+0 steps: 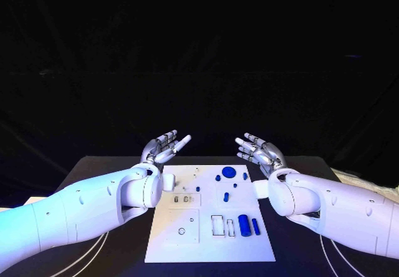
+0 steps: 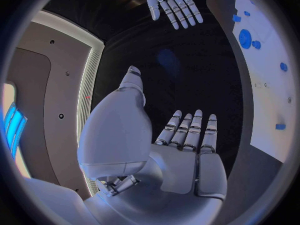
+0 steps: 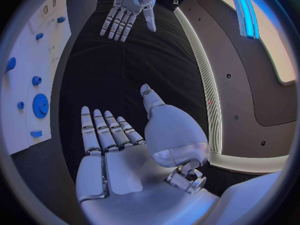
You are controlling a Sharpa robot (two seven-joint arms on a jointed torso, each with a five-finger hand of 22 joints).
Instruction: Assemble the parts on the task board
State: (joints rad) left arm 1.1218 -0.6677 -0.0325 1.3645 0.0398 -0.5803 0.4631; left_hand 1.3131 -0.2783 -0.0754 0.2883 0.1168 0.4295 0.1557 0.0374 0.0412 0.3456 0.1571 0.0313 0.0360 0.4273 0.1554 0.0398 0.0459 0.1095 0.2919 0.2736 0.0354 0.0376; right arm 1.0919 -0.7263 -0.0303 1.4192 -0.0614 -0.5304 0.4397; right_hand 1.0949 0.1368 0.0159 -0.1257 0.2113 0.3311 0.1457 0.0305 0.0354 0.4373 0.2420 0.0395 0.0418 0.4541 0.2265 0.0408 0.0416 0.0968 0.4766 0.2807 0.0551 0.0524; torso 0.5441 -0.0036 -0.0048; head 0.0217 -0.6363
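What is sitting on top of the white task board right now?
On the task board: a round blue gear, a blue cylinder and smaller blue parts. Nothing covers it.

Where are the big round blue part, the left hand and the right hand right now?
Big round blue part [image 1: 229,171]: head view, centre of its disc, far end of the task board.
Left hand [image 1: 163,146]: head view, on its palm.
Right hand [image 1: 260,151]: head view, on its palm.

Left hand [image 1: 164,146], right hand [image 1: 259,151]: empty, spread.
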